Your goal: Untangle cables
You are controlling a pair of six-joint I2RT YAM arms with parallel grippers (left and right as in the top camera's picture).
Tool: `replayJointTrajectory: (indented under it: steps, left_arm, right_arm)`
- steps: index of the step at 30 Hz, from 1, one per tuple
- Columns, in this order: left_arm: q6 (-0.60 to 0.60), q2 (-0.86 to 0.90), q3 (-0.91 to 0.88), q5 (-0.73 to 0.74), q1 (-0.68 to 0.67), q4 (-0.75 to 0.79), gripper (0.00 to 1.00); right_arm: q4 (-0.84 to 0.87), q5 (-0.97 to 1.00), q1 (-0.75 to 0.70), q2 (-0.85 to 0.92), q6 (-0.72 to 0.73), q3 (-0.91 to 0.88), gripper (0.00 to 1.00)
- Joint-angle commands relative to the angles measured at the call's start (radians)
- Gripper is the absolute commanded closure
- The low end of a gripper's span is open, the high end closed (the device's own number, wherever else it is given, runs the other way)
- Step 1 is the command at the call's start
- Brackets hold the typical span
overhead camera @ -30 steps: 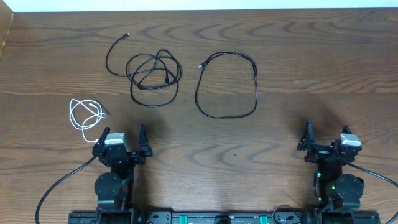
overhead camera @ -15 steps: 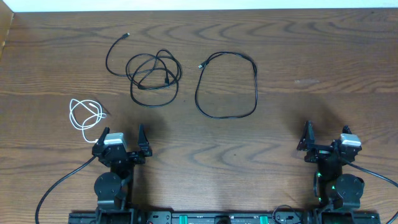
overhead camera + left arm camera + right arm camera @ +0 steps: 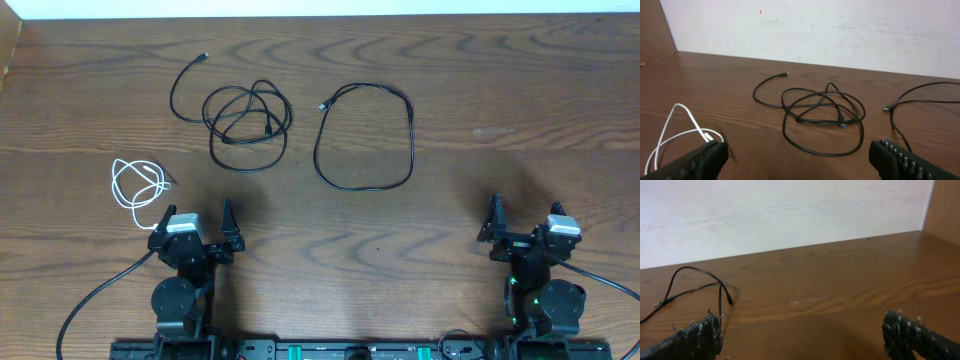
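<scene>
Near the far edge of the wooden desk lie a tangled thin black cable and a ring-shaped black cable; a coiled white cable sits by the left edge. Left tool and right tool gape wide, empty. Both wrist views crop the ring.

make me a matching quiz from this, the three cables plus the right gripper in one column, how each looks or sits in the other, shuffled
Column one
1. white cable
2. tangled black cable
3. looped black cable
4. right gripper

Column two
a. one wide ring, apart from the other cables
b. jaws apart, nothing between them
c. small coil, closest to the robot
d. several loops piled on each other, one end trailing out to the left

Pairs: 1-c, 2-d, 3-a, 4-b
</scene>
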Motion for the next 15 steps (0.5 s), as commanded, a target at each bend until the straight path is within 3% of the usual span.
replayJointTrajectory:
  steps: [1,7,15]
  left_arm:
    - [0.0,-0.006,-0.033,0.012,0.005,-0.016,0.05]
    - [-0.001,-0.006,-0.033,0.012,0.005,-0.016,0.05]
    - [0.0,-0.006,-0.033,0.012,0.005,-0.016,0.05]
  right_arm:
    - [-0.003,0.011,-0.002,-0.008,-0.028,-0.002,0.01]
    - [-0.007,-0.013,0.038,-0.008,-0.229,-0.002,0.01]
    - [-0.006,-0.024,0.038,-0.008,-0.235,-0.002,0.01]
